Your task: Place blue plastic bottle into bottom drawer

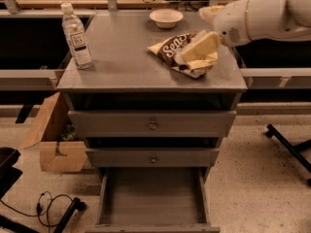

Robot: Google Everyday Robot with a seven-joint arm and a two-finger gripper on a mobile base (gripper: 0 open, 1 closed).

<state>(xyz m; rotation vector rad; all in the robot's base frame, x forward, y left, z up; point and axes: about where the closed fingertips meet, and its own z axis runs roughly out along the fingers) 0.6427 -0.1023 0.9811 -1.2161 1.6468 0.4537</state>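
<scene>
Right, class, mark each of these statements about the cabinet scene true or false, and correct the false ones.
1. The blue plastic bottle stands upright on the left side of the cabinet top. True.
2. The bottom drawer is pushed shut. False: it is pulled open.
3. The claw is over the chip bag, on the right side of the top. True.
4. The claw holds the bottle. False: the bottle stands apart from it, across the top.
5. The white bowl lies on the floor. False: it sits at the back of the cabinet top.
</scene>
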